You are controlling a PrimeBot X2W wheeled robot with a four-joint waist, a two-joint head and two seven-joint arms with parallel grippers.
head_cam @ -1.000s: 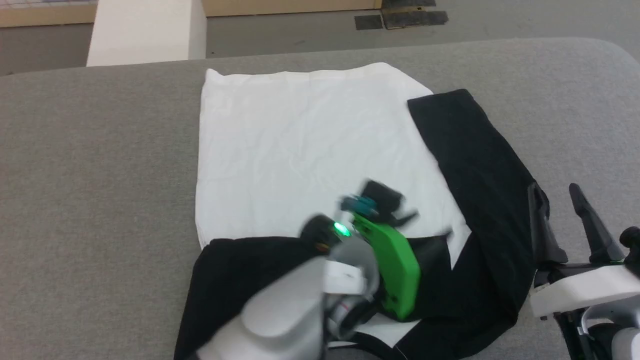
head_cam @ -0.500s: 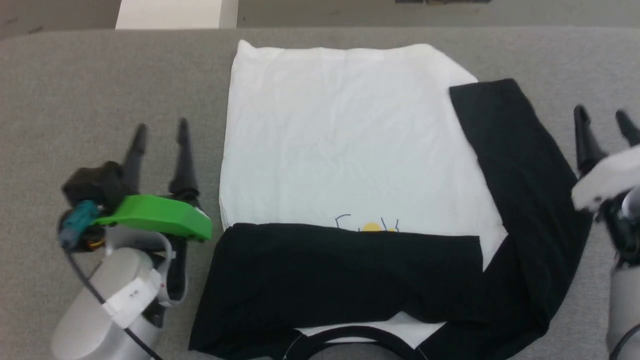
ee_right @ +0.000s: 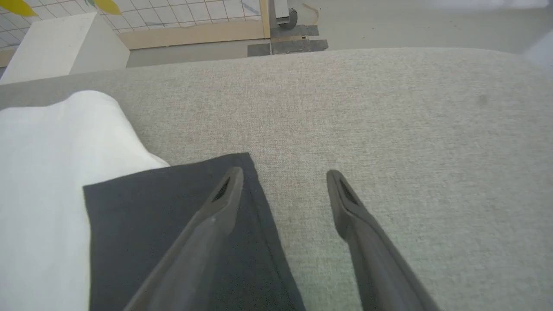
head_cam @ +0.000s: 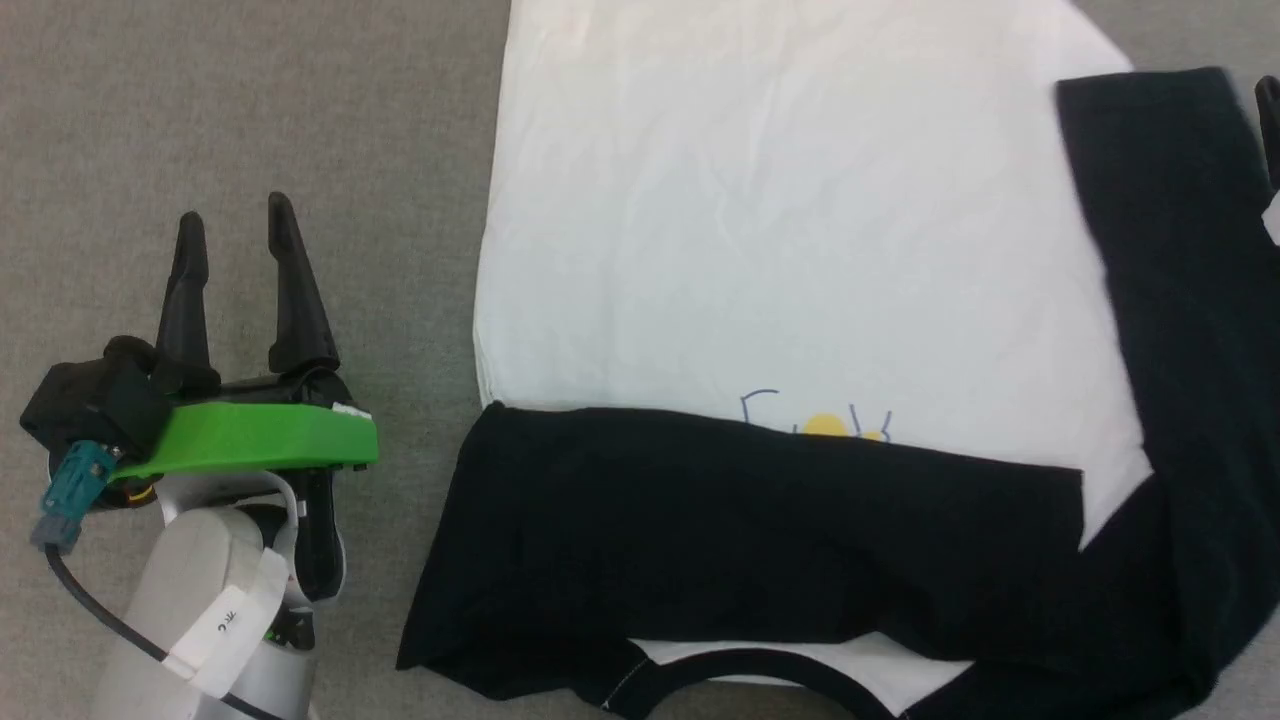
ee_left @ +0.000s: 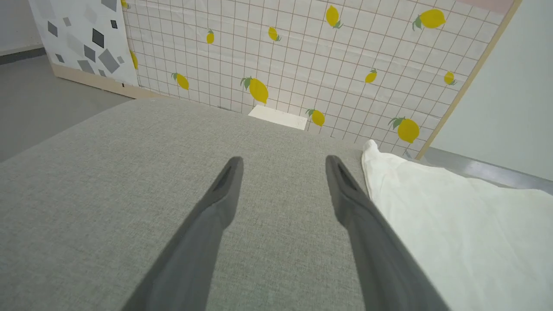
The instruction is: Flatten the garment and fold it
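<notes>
The garment (head_cam: 780,230) lies flat on the grey table, white body up, collar trim (head_cam: 740,662) nearest me. One black sleeve (head_cam: 750,530) is folded across the chest, just below the blue-and-yellow print (head_cam: 822,425). The other black sleeve (head_cam: 1180,300) runs along the right side. My left gripper (head_cam: 235,215) is held open above the table left of the garment, apart from it; the left wrist view shows this gripper (ee_left: 284,160) over bare table with the white hem (ee_left: 453,224) to its right. My right gripper (ee_right: 284,173) is open, one finger over the sleeve's cuff end (ee_right: 173,224).
The grey padded table (head_cam: 250,100) reaches wide to the left and its surface (ee_right: 410,129) to the right of the garment. Beyond its far edge stand a white box (ee_right: 56,43) and a lemon-print tiled panel (ee_left: 302,52).
The head camera has dipped closer to the garment. My left arm has swung off the garment to the bare table on its left. My right gripper has moved forward to the sleeve's cuff end.
</notes>
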